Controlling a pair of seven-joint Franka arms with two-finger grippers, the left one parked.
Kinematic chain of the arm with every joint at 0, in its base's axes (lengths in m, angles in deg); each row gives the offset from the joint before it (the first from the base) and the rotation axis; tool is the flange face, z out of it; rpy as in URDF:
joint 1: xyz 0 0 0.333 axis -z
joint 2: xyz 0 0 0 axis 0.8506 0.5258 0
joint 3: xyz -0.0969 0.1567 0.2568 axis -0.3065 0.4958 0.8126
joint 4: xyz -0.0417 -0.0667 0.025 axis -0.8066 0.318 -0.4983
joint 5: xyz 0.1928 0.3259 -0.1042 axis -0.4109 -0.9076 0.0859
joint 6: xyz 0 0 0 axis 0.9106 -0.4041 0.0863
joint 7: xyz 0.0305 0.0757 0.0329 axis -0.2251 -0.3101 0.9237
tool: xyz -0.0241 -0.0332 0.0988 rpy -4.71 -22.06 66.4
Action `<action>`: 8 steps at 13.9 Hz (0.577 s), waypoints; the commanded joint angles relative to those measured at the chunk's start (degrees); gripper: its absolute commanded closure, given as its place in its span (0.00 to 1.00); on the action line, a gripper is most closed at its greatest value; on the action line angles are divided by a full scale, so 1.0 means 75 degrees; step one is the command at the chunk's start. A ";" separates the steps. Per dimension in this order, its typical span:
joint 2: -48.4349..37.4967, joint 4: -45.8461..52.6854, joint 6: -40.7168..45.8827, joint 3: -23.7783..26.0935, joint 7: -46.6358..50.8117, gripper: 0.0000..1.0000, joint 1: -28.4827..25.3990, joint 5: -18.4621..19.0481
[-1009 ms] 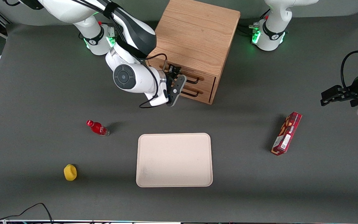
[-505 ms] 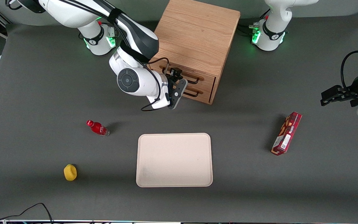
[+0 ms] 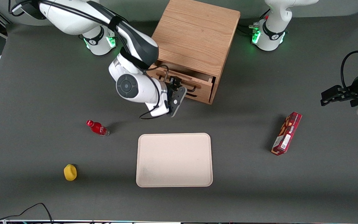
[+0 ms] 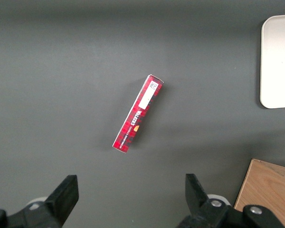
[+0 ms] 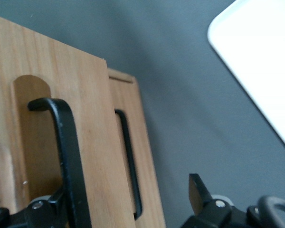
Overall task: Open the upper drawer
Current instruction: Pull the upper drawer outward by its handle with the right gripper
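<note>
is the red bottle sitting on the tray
No. The red bottle lies on the bare table, apart from the tray.

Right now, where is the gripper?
In the front view the gripper is at the upper drawer handle, in front of the cabinet, above the lower drawer.

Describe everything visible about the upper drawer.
The upper drawer is light oak with a black wire handle across its front. It is pulled partway out of the boxy wooden cabinet, its front standing forward of the lower drawer. The gripper is at its handle.
</note>
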 commanded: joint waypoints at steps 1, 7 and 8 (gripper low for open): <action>0.0498 0.0757 0.0148 -0.0058 0.0175 0.00 -0.0001 0.0331; 0.1049 0.1907 0.0922 -0.0502 0.0116 0.00 0.0011 0.0484; 0.1096 0.1965 0.0922 -0.0515 0.0104 0.00 0.0022 0.0484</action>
